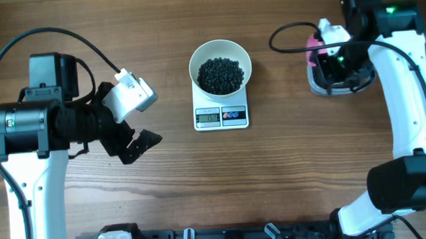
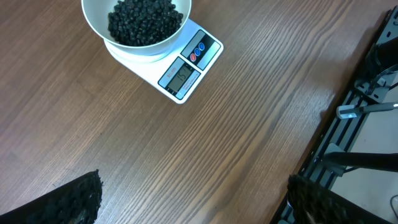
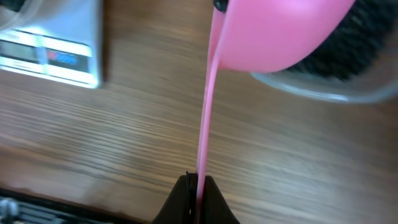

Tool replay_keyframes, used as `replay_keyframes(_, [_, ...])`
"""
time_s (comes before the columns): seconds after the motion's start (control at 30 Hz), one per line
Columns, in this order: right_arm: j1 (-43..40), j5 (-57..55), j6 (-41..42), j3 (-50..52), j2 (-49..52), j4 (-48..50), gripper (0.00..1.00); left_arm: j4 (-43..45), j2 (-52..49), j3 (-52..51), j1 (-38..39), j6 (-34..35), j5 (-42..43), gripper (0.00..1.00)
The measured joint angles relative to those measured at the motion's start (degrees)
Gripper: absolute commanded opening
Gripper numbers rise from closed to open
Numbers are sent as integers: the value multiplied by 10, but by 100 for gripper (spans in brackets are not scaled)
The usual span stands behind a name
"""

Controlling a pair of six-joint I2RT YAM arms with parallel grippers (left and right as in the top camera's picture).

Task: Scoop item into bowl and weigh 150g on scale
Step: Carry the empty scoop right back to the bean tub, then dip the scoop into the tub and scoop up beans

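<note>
Right wrist view: right gripper (image 3: 198, 186) pressed together, pinching the pink scoop (image 3: 280, 31) by its handle; cup hangs over clear tub (image 3: 348, 87). Left gripper (image 2: 189, 202) spread wide above wooden table (image 2: 249, 124). Black beads (image 1: 220, 74) fill white bowl (image 1: 194, 66) on white scale (image 1: 221, 117); display digits legible.

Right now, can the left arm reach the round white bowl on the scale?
Probably yes: the left arm has open, empty jaws, with only bare wooden table between them and the round white bowl.
</note>
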State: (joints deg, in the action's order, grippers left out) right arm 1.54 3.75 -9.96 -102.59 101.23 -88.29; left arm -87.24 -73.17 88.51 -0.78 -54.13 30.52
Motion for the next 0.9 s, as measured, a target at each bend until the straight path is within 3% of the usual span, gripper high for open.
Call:
replay_keyframes(0.53, [-6,-256,1,16,0,1,4,0,0,0,0,0,0,100])
replay_keyframes(0.77, [-2,-293,11,19,0,12,4,0,0,0,0,0,0,100])
replay_keyframes(0.9, [6,-248,-9,19,0,18,4,0,0,0,0,0,0,100])
